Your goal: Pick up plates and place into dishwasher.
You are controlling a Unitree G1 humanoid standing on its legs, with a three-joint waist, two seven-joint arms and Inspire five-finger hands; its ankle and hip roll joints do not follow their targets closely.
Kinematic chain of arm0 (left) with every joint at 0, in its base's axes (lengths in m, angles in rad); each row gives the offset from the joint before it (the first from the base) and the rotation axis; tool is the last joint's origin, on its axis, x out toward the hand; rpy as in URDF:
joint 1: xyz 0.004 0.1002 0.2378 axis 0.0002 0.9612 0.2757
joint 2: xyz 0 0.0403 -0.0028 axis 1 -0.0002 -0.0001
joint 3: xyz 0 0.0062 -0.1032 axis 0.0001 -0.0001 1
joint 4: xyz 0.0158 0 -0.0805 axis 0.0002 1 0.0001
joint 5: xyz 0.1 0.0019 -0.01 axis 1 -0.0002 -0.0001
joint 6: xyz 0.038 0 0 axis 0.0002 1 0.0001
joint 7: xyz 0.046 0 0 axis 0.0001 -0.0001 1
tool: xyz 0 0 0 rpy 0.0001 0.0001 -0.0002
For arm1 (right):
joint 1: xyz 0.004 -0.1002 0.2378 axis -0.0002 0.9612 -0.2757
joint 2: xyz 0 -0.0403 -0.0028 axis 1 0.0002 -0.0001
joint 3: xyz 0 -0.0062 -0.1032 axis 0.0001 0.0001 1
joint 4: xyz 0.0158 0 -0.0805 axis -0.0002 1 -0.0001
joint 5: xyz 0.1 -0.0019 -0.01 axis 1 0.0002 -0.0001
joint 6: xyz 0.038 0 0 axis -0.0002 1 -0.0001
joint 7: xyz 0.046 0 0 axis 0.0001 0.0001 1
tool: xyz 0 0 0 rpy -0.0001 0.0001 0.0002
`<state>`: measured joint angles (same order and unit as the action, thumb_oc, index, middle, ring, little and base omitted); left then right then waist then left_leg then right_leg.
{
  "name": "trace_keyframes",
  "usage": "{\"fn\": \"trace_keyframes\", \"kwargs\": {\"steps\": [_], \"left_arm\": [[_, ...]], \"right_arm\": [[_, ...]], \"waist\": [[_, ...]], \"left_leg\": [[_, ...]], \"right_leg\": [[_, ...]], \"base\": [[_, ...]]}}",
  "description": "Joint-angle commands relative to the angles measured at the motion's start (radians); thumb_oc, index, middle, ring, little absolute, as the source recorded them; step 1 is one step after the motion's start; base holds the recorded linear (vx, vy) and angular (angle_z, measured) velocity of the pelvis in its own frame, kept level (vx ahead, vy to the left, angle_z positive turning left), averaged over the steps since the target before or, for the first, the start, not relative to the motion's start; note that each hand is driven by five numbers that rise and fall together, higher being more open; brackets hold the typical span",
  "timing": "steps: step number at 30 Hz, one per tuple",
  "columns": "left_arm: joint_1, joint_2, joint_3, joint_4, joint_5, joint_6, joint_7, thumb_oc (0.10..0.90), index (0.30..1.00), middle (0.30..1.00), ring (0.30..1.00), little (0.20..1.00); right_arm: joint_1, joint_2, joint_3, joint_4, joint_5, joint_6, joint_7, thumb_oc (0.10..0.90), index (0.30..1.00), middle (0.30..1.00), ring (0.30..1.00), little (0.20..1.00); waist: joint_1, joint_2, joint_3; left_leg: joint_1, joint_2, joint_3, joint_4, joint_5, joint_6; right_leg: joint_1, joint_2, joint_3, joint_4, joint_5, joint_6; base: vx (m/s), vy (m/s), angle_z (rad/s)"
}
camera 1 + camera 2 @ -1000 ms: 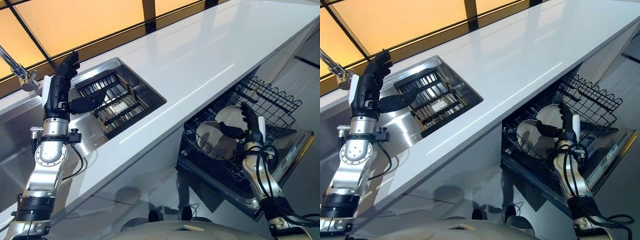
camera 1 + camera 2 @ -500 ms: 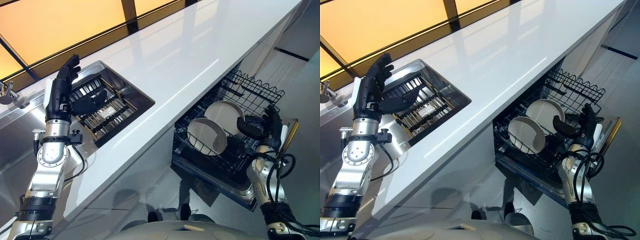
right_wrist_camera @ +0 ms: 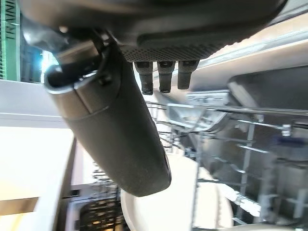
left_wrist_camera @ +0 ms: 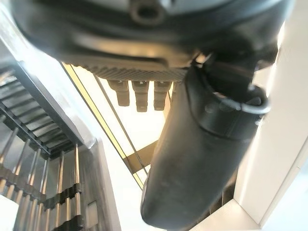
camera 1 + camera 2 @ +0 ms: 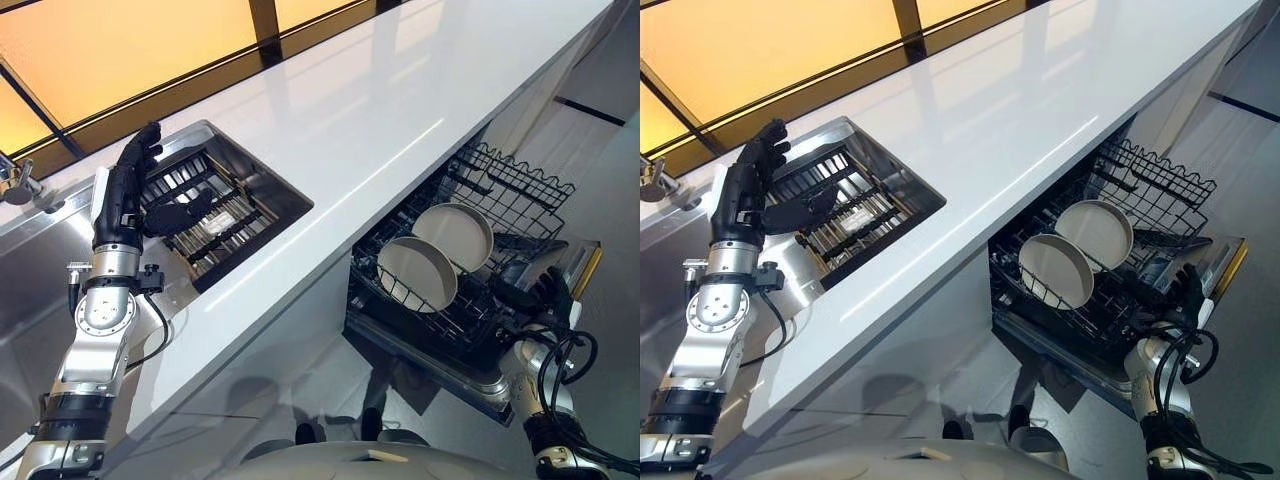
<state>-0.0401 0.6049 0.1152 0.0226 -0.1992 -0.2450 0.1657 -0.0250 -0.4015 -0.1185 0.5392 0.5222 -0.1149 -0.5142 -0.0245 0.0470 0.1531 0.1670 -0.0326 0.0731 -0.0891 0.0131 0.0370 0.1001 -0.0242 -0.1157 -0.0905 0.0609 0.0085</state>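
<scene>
- My right hand hangs low beside the pulled-out dishwasher rack, with its fingers straight and apart and nothing between them and the thumb.
- From those fingers, the two plates lie a little way off toward my left, standing on edge inside the rack, one just behind the other and leaning the same way.
- The nearer plate faces the front of the rack; the farther plate sits just beyond it, partly overlapped. Neither touches my right hand.
- In my right wrist view a pale plate rim shows past the thumb, among the rack wires.
- My left hand is held up over the sink, fingers straight and spread, thumb out to the side, holding nothing.
- Below that hand, a dark slatted drying rack lies in the sink basin.
- The plates are well apart from my left hand, across the white tabletop and below its edge.
- A tap stands at the far left by the sink.
- The open dishwasher door lies under the rack.
</scene>
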Motion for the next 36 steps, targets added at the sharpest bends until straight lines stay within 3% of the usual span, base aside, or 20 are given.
{"fn": "trace_keyframes", "kwargs": {"steps": [1, 7, 13, 23, 30, 36], "left_arm": [[-0.102, 0.101, 0.018, -0.004, -0.050, -0.091, 0.017, 0.800, 0.900, 0.900, 0.900, 0.900], [-0.098, 0.117, 0.035, -0.015, -0.065, -0.078, 0.018, 0.800, 0.900, 0.900, 0.900, 0.900], [-0.079, 0.118, 0.053, -0.036, -0.068, -0.068, 0.036, 0.800, 0.900, 0.900, 0.900, 0.900], [-0.092, 0.137, 0.056, -0.022, -0.078, -0.067, 0.034, 0.800, 0.900, 0.900, 0.900, 0.900], [-0.097, 0.152, 0.057, -0.022, -0.075, -0.076, 0.045, 0.800, 0.900, 0.900, 0.900, 0.900], [-0.091, 0.162, 0.070, -0.024, -0.081, -0.094, 0.064, 0.800, 0.900, 0.900, 0.900, 0.900]], "right_arm": [[-0.067, -0.040, -0.045, -0.020, -0.001, -0.096, 0.005, 0.800, 0.900, 0.900, 0.900, 0.900], [-0.076, -0.064, -0.059, 0.061, 0.062, -0.070, 0.028, 0.800, 0.900, 0.900, 0.900, 0.900], [-0.109, -0.074, -0.061, 0.146, 0.214, -0.054, 0.104, 0.800, 0.900, 0.900, 0.900, 0.900], [-0.146, -0.122, -0.068, 0.206, 0.238, -0.063, 0.133, 0.800, 0.900, 0.900, 0.900, 0.900], [-0.194, -0.189, -0.099, 0.236, 0.332, -0.096, 0.224, 0.800, 0.900, 0.900, 0.900, 0.900], [-0.242, -0.220, -0.077, 0.191, 0.305, -0.155, 0.324, 0.800, 0.900, 0.900, 0.900, 0.900]], "waist": [[0.007, 0.021, -0.040], [0.012, 0.034, -0.009], [0.034, 0.033, 0.015], [0.052, 0.046, 0.057], [0.057, 0.059, 0.089], [0.062, 0.065, 0.120]], "left_leg": [[-0.025, -0.033, -0.013, 0.013, -0.084, 0.000], [-0.038, -0.035, -0.021, 0.019, -0.082, -0.008], [-0.070, -0.042, -0.017, 0.080, -0.099, -0.017], [-0.110, -0.040, -0.039, 0.122, -0.097, -0.019], [-0.128, -0.043, -0.046, 0.121, -0.087, -0.028], [-0.150, -0.041, -0.046, 0.114, -0.071, -0.037]], "right_leg": [[-0.043, 0.024, -0.057, 0.211, -0.212, 0.054], [-0.060, 0.017, -0.075, 0.220, -0.213, 0.049], [-0.049, 0.026, -0.079, 0.176, -0.194, 0.033], [-0.093, 0.008, -0.104, 0.274, -0.237, 0.013], [-0.107, -0.001, -0.116, 0.276, -0.240, 0.007], [-0.110, 0.007, -0.120, 0.235, -0.218, 0.006]], "base": [[0.00, -0.026, 0.15], [0.00, -0.027, 0.16], [0.02, -0.020, 0.01], [0.02, -0.026, 0.06], [0.00, -0.012, 0.14], [-0.02, -0.005, 0.03]]}}
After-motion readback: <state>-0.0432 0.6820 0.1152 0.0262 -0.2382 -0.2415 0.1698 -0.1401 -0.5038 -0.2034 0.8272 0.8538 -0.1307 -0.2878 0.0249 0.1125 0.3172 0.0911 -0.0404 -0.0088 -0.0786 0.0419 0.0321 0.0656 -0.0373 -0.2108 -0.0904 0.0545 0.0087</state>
